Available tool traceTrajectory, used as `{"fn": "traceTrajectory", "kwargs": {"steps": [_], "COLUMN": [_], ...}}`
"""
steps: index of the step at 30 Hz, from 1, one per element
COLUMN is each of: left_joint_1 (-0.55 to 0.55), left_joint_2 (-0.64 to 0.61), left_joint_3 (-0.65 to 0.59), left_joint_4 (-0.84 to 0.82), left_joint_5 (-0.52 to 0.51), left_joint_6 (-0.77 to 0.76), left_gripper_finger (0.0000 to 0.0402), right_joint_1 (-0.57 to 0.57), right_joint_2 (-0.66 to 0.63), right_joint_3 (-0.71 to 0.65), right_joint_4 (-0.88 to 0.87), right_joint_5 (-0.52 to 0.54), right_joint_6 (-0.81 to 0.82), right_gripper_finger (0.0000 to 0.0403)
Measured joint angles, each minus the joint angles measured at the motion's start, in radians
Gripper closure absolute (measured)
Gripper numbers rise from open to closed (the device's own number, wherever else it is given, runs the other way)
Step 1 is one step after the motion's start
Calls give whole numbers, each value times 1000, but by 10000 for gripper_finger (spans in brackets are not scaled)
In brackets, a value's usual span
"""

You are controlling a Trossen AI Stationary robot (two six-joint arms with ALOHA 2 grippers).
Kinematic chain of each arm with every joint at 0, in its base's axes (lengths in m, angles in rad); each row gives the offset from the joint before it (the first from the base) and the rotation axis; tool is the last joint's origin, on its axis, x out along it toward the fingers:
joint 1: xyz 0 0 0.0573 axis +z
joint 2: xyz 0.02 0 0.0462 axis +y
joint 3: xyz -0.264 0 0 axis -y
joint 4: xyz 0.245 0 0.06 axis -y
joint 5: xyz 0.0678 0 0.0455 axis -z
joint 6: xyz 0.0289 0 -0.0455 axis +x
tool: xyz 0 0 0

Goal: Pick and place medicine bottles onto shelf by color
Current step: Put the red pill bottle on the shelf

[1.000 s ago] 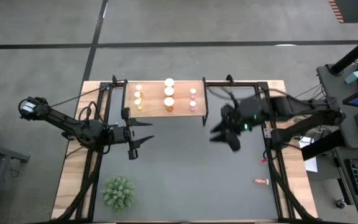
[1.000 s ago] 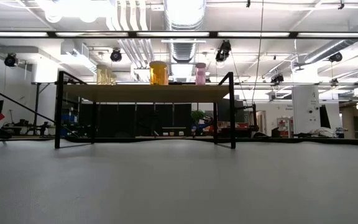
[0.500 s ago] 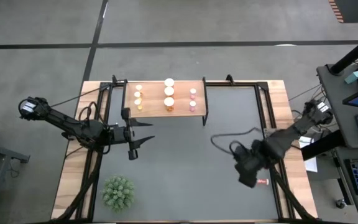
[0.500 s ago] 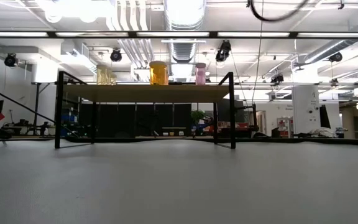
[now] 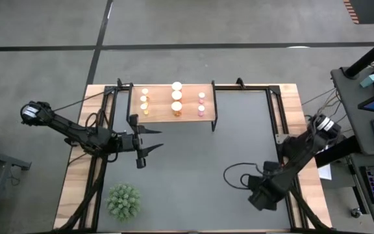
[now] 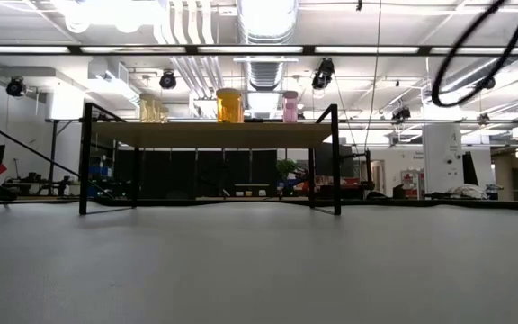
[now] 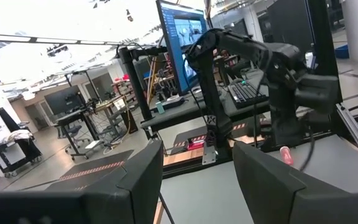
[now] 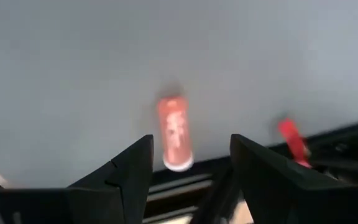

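Observation:
The light-brown shelf (image 5: pixel 174 104) stands at the table's far edge with several white-capped bottles upright on it: orange and yellow ones (image 5: pixel 176 97) and pink ones (image 5: pixel 201 103). They also show in the low view (image 6: pixel 229 105). One pink bottle (image 8: pixel 174 132) lies on its side on the grey table near the right edge. My right gripper (image 8: pixel 191 142) hangs open above it, pointing down, and hides it in the high view (image 5: pixel 262 194). My left gripper (image 5: pixel 156 139) is open and empty, left of the table's middle.
A green spiky plant (image 5: pixel 123 200) stands at the near left. A small red object (image 8: pixel 293 142) lies by the table's right edge, near the pink bottle. A black cable loops from my right arm over the table (image 5: pixel 236 177).
My right gripper has swung from beside the shelf's right end toward the table's near right corner and now points down over the lying pink bottle. My left arm and the bottles on the shelf have kept still.

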Motion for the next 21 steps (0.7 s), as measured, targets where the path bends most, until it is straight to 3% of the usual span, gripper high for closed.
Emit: {"fn": "traceTrajectory", "kwargs": {"steps": [7,21], "left_joint_1": [0,0], "left_joint_2": [-1,-1], "left_joint_3": [0,0], "left_joint_4": [0,-1], "left_joint_5": [0,0], "left_joint_6": [0,0], "left_gripper_finger": [223,223], "right_joint_1": [13,13], "right_joint_2": [80,181], "right_joint_3": [-57,-104], "right_joint_4": [81,136], "right_joint_5": [-66,-65], "right_joint_6": [-14,-29], "right_gripper_finger": [200,212]}}
